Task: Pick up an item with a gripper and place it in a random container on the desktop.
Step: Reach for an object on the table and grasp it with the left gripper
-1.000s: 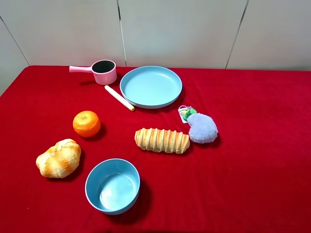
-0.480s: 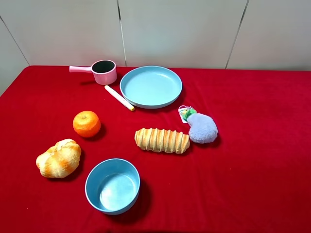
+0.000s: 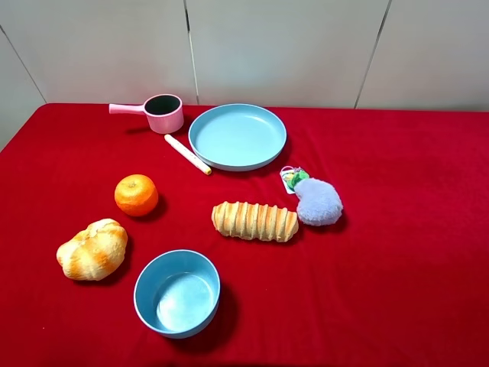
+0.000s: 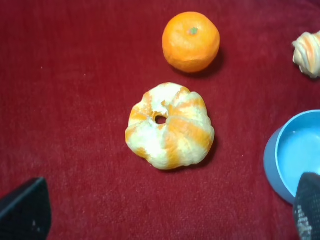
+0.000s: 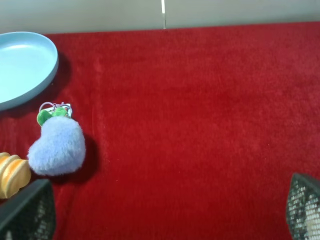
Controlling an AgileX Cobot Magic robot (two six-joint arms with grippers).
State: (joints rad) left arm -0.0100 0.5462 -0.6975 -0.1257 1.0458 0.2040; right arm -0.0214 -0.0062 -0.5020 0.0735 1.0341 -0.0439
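Note:
The orange mandarin (image 3: 137, 195) sits on the red cloth desktop (image 3: 397, 252) at the left, also in the left wrist view (image 4: 191, 41). The wide light blue plate (image 3: 238, 136) stands at the back middle, and its edge shows in the right wrist view (image 5: 22, 67). Neither arm shows in the exterior high view. My left gripper (image 4: 165, 220) is open and empty, hanging above the cloth with the bread roll between it and the mandarin. My right gripper (image 5: 165, 215) is open and empty, over bare cloth to the right of the plate.
A golden bread roll (image 3: 92, 248) lies front left. A smaller light blue bowl (image 3: 177, 292) stands in front, a ridged bread loaf (image 3: 254, 221) in the middle, a lilac plush (image 3: 318, 201) beside it, a pink saucepan (image 3: 163, 112) and a white stick (image 3: 187, 154) at the back.

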